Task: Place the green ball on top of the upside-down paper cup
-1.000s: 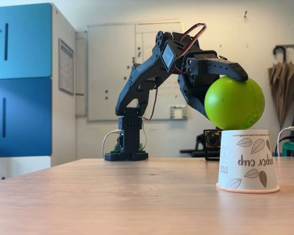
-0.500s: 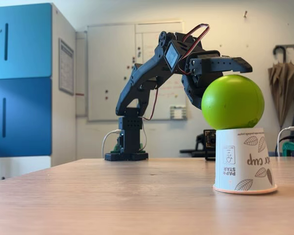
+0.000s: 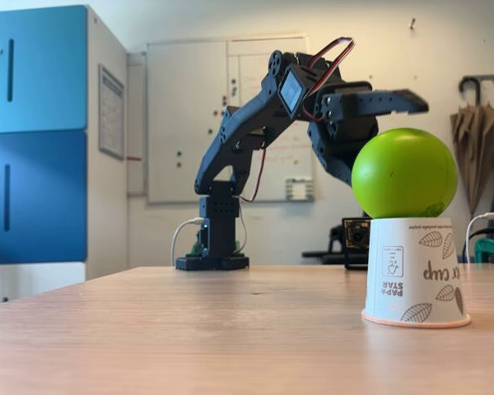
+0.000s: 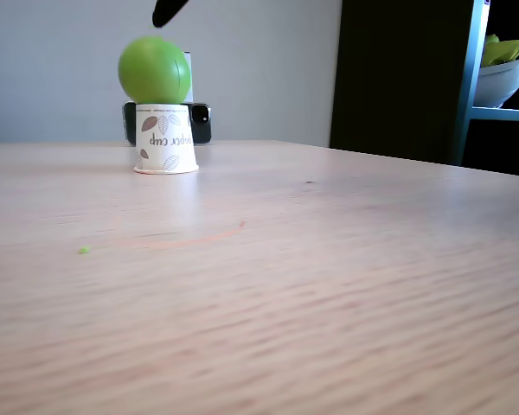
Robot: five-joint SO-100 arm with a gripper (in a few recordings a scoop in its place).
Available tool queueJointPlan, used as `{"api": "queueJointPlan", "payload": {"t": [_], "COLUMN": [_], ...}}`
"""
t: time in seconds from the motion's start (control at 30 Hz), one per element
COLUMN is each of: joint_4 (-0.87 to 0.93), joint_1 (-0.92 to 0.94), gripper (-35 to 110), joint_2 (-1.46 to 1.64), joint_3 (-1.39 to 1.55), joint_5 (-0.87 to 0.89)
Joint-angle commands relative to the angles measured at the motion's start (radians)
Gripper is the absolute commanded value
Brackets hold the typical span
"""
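Now the green ball (image 3: 404, 173) sits on the flat top of the upside-down paper cup (image 3: 416, 271), which stands near the right edge of the wooden tabletop (image 3: 189, 329) in a fixed view. Just behind and above it, the black gripper (image 3: 377, 132) hangs partly open, its upper finger clear of the ball and holding nothing. Another fixed view shows the same ball (image 4: 154, 70) resting on the cup (image 4: 165, 138), a dark fingertip (image 4: 168, 11) above it.
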Motion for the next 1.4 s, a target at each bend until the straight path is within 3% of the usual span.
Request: {"api": "queueJointPlan", "payload": {"t": [0.0,0.5,0.63,0.77,1.07,1.23,1.37], "joint_4": [0.014,-0.046,-0.052,-0.046,-0.012,0.077,0.124], "joint_1": [-0.011,0.126,0.210,0.291,0.408,0.436,0.445], "gripper": [43,39,27,3,0,0,0], "joint_2": [0.137,0.962,1.198,1.396,1.772,1.962,2.140], "joint_3": [0.026,0.845,1.078,1.287,1.792,2.100,2.321], "joint_5": [0.003,0.212,0.364,0.543,0.904,1.264,1.319]}}
